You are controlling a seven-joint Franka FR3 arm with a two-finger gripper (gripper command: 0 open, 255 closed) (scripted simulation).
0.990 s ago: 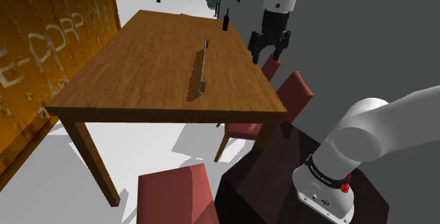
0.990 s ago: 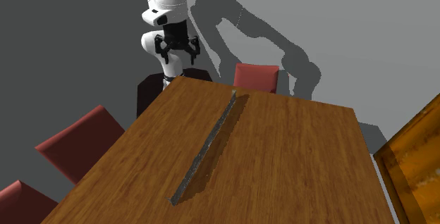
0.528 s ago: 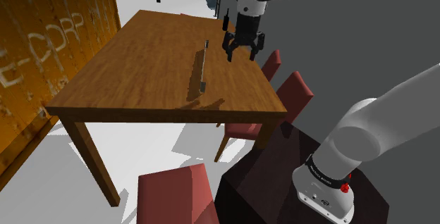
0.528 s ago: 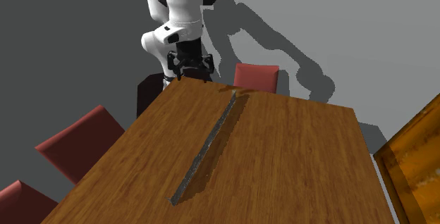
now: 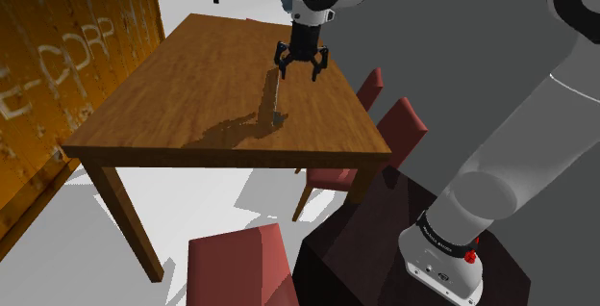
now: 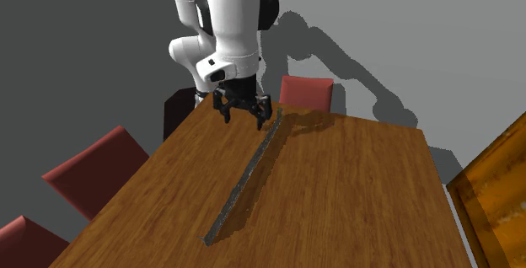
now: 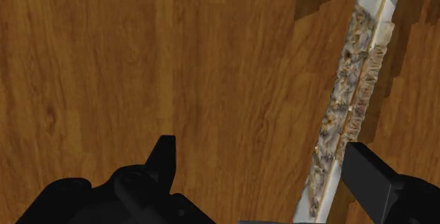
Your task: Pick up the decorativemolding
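The dark stand (image 5: 385, 246) is seen nearest in the shoulder view, with the white arm's base (image 5: 447, 242) mounted on it. A red chair (image 5: 240, 266) is placed in front of the wooden table (image 5: 183, 83), and two more red chairs (image 5: 404, 126) are lined along the table's side toward the stand.

The decorativemolding (image 5: 273, 92) is laid flat on the tabletop, roughly in the middle of its width and running along its length. In the second exterior view it is shown as a long, narrow grey strip (image 6: 249, 174) on the table (image 6: 354, 190), with one end toward the arm. In the wrist view its surface (image 7: 352, 82) is seen to be pale with rough, mottled brown carving, set on the wood grain (image 7: 141, 60).

The gripper (image 5: 301, 66) is held over the table close to the molding, pointed downward. Its fingers are spread wide (image 6: 242, 115). In the wrist view (image 7: 264, 170) the strip is seen passing between the two fingers, just inside one of them (image 7: 367, 177), and is not clasped by either.

Beyond the table's other long side, a large orange-brown wooden crate (image 5: 67, 35) with faint white lettering is stood; its inside cannot be seen. A grey wall (image 6: 405, 22) is seen behind the arm.
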